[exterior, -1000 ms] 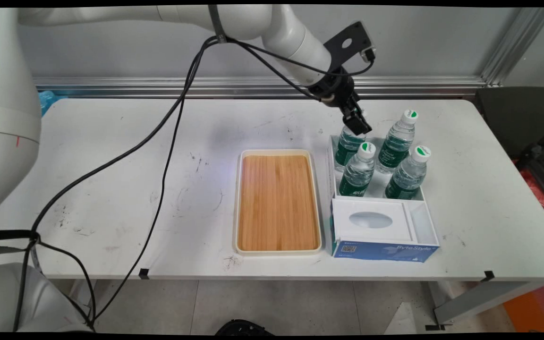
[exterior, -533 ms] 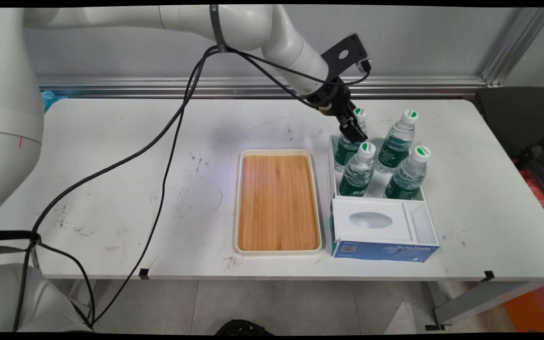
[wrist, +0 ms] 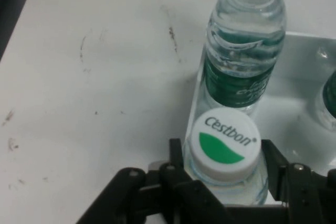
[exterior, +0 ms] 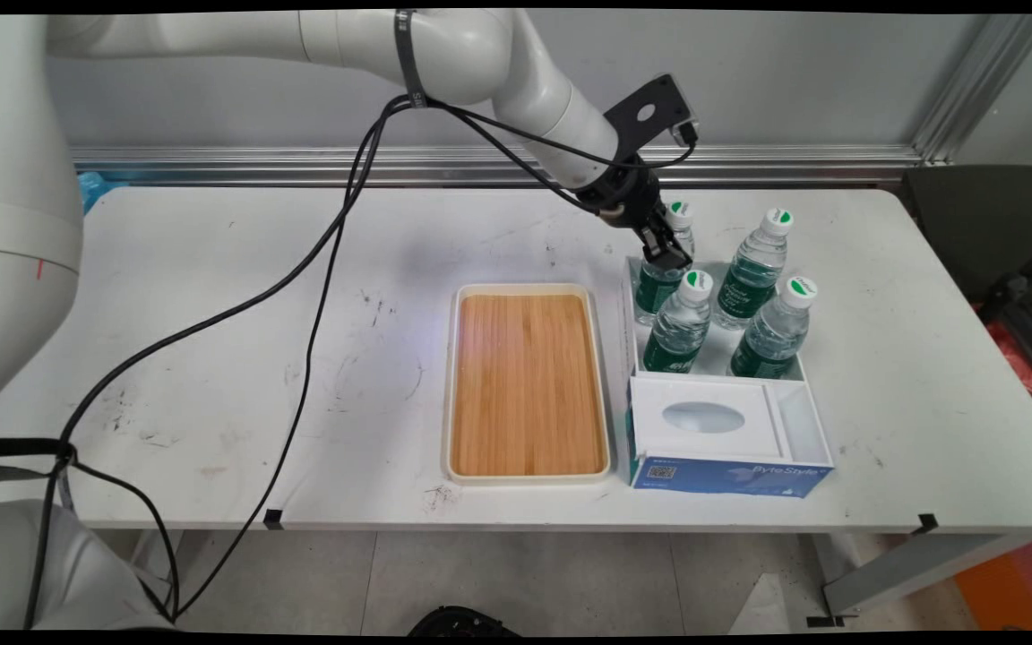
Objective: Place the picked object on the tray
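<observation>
A bamboo tray (exterior: 527,385) lies mid-counter (exterior: 211,313). Right of it, the white box (exterior: 632,296) holds four water bottles. The tool (exterior: 666,253) sits at the far-left bottle (exterior: 657,288), its fingers (wrist: 176,156) spread either side of the neck below the cap (wrist: 224,144), not clamped.

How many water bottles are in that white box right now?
4. Far-left bottle, with the gripper at its neck; far-right bottle; near-left bottle; near-right bottle. All stand upright in the white box; none seems hidden.
</observation>
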